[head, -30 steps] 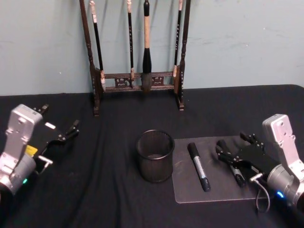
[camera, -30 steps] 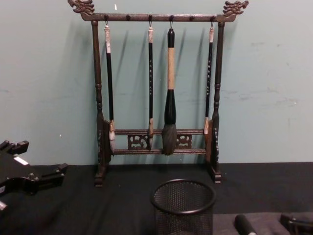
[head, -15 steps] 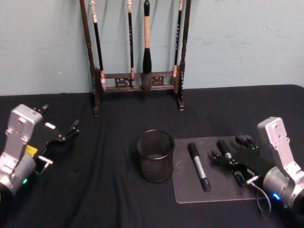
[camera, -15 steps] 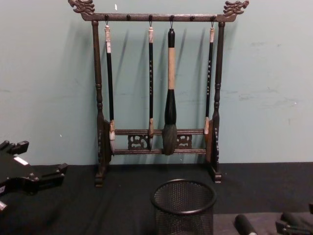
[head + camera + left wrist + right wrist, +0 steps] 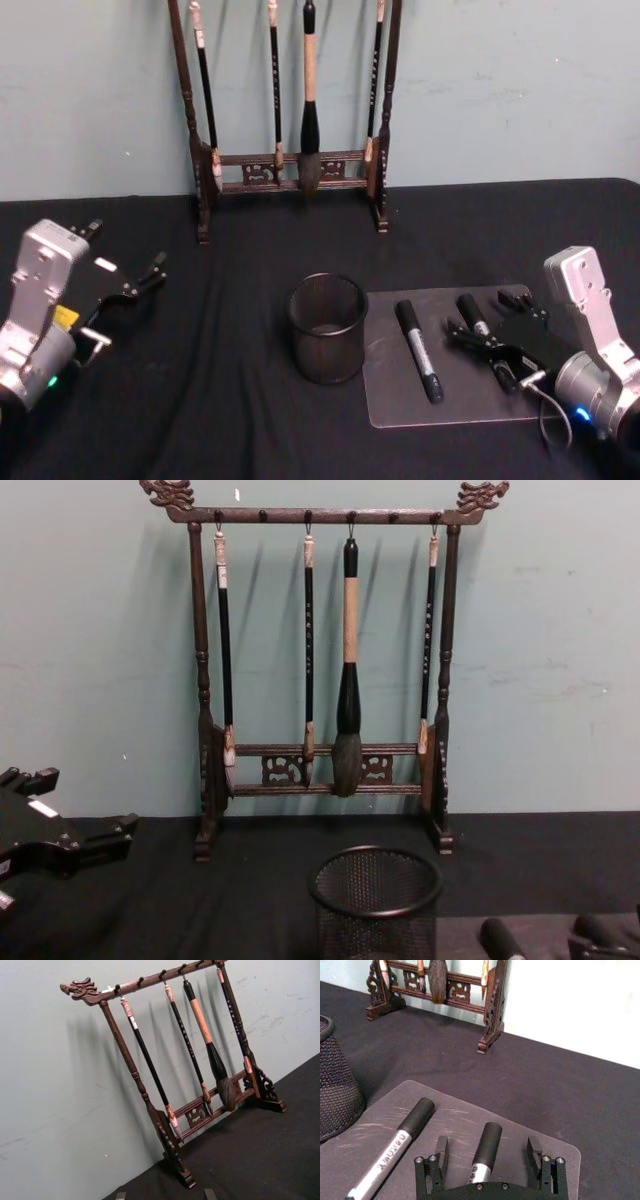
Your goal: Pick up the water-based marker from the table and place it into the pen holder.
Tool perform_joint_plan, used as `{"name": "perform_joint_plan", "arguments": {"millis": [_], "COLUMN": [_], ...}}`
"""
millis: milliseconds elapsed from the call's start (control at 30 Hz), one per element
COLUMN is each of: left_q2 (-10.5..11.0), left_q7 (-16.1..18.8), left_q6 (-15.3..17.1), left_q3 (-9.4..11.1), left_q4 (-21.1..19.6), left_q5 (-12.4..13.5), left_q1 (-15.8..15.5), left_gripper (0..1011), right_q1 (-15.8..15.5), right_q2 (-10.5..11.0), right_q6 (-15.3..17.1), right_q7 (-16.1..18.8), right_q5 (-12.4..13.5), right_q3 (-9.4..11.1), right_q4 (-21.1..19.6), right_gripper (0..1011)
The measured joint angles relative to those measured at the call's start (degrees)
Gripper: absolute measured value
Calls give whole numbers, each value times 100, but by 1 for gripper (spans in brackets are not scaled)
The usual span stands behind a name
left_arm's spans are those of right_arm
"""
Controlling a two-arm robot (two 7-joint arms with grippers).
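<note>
Marker (image 5: 472,313) flat on grey mat (image 5: 400,405), lower right of head frame, between spread fingers of right gripper (image 5: 480,318); gap either side in wrist view. Second marker (image 5: 418,350) just left, same mat. Pen holder (image 5: 325,352) upright at centre, just beside mat's left edge. Left gripper (image 5: 127,247) at left edge, fingers apart, holding nothing. Brush rack (image 5: 290,170) at top.

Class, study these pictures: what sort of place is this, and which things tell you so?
Probably a robot lab bench staged as a calligraphy desk: a black-covered table against a bare wall, a brush rack hung with brushes, and the right gripper over a marker near a mesh pen holder.
</note>
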Motion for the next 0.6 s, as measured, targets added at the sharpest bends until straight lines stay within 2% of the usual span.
{"name": "perform_joint_plan", "arguments": {"millis": [367, 600], "left_q2": [0, 0], "left_q7": [0, 0], "left_q6": [0, 0], "left_q3": [0, 0], "left_q4": [0, 0], "left_q5": [0, 0], "left_q1": [0, 0], "left_gripper": [1009, 1009], "right_q1": [-5, -10], "right_q2": [-102, -121], "right_q6": [42, 55], "right_q7": [68, 75], "right_q5": [-191, -218], "right_q3": [94, 118], "right_q4": [93, 96], "right_gripper": [1002, 1002]}}
